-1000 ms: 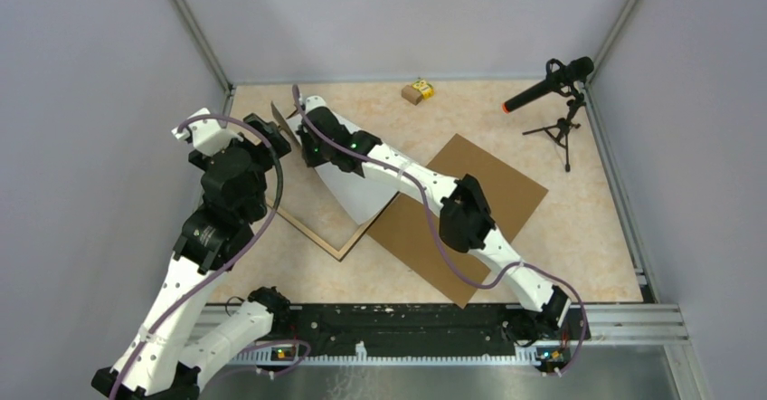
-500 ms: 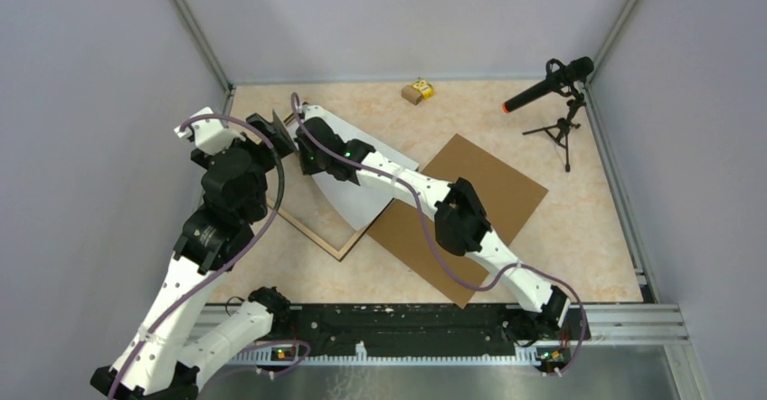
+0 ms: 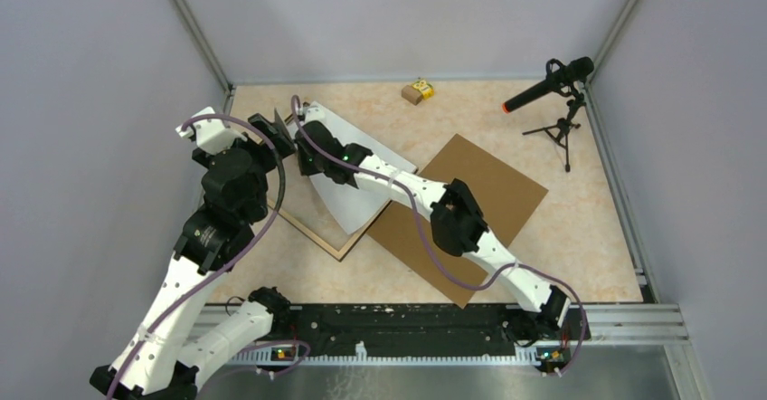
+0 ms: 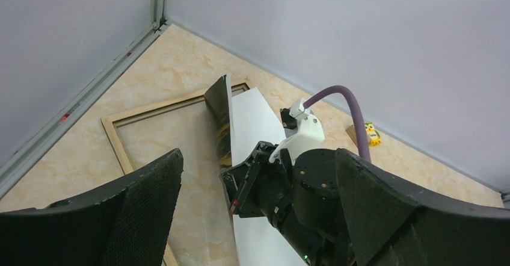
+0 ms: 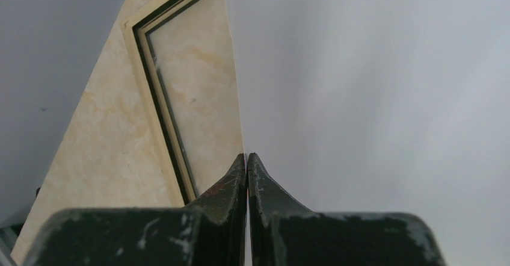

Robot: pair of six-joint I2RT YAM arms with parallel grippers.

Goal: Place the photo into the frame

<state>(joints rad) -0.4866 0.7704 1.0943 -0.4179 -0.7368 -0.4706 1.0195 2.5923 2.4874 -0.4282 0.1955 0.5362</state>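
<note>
Two claws: yours, left and right, meet over the far left part of the table (image 3: 588, 237).
Left claw (image 3: 270, 134): released, jaws spread wide, nothing between them; it hangs just left of the photo's upper edge.
Right claw (image 5: 247, 155): clenched on the photo's edge, fingertips pressed together on the thin sheet.
Photo (image 3: 364, 157): up on edge and tilted, white back facing your right side, dark printed face toward the left claw. Its top corner curls. Its lower part comes down over the frame.
Frame (image 3: 312, 238): flat on the table, light-wood rim upward, marble showing through the opening, partly under your left arm.
Backing board (image 3: 484, 183): brown, flat, just right of the frame, under your right arm.
Microphone (image 3: 547, 83): on a tripod, far right.
Small yellow box (image 3: 417, 90): by the far wall.
</note>
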